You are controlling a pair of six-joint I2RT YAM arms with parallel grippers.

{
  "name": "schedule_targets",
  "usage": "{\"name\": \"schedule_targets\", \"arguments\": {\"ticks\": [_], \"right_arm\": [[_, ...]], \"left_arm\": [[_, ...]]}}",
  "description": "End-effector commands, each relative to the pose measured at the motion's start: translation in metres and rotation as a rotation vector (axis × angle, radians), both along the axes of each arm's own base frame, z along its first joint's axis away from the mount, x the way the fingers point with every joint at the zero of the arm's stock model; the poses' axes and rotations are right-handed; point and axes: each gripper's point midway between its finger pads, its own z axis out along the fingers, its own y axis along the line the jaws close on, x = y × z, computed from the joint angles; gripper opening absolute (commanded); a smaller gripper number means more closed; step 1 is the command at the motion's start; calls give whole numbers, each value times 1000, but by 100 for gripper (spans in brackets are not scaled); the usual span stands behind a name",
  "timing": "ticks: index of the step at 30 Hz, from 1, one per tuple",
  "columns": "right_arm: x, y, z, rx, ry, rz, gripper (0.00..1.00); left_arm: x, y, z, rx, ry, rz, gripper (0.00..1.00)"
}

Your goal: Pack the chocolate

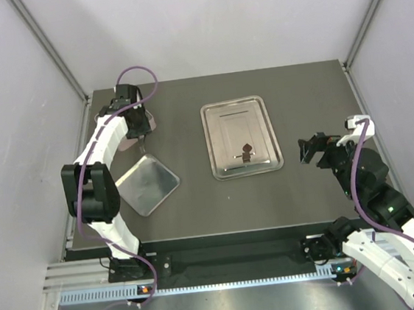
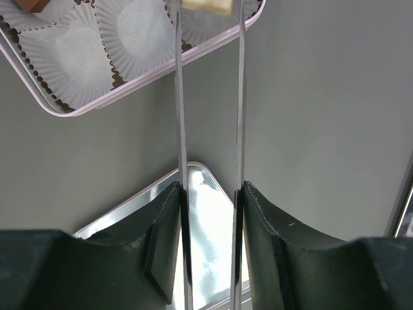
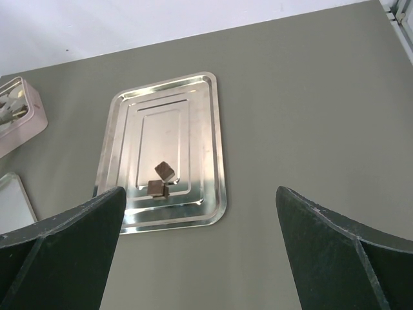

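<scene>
Two dark brown chocolate pieces point(image 1: 245, 153) lie on the steel tray point(image 1: 223, 127); the right wrist view shows them point(image 3: 160, 179) near the tray's near end. My left gripper point(image 1: 138, 131) is at the far left over the pink tin point(image 1: 151, 121). It holds thin metal tongs point(image 2: 179, 97), whose tips pinch a cream chocolate piece point(image 2: 206, 5) above the tin's point(image 2: 129, 87) white paper cups. A brown piece point(image 2: 29, 4) sits in one cup. My right gripper point(image 1: 311, 148) is open and empty, right of the tray, jaws wide apart point(image 3: 200, 194).
A shiny metal lid point(image 1: 147, 183) lies upside down left of the steel tray, also below the left gripper point(image 2: 203, 213). The pink tin point(image 3: 19, 113) shows at the left edge of the right wrist view. Grey walls close in the table's sides.
</scene>
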Motion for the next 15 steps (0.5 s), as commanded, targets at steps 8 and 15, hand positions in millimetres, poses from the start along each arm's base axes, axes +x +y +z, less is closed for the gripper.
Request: {"name": "schedule_targets", "arguments": {"ticks": [8,15], "right_arm": [[4,-1,18,27,-57,-16,100],[1,0,23,49,-60,-9,100]], "left_arm": [[16,2,28,7,-98,-20,52],[13,3,51,19,-128,-32,54]]}}
